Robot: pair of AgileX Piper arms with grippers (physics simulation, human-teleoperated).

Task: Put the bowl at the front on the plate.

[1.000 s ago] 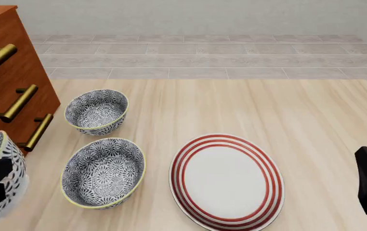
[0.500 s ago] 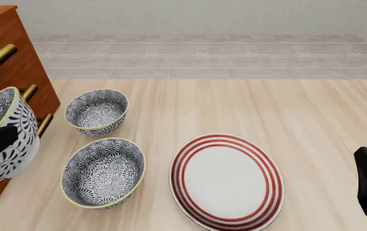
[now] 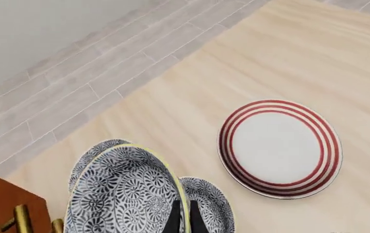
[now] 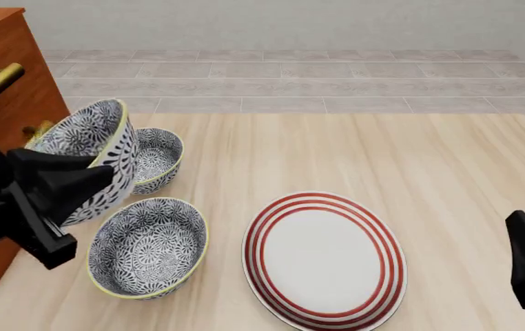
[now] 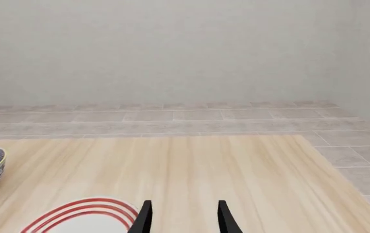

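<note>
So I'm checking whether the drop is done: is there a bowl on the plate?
No, the plate is bare in the front view, and the left gripper holds the bowl in the air.

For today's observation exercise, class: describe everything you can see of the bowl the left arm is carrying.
The bowl is round and looks ceramic, covered inside and out with a dense dark-blue-and-white floral pattern, with a pale yellow rim. It is lifted off the table and tipped steeply on its side, its opening facing up and left in the front view. The left tool pinches its rim, fingers shut on the wall. It hangs above two matching bowls; whether it touches either cannot be told.
</note>
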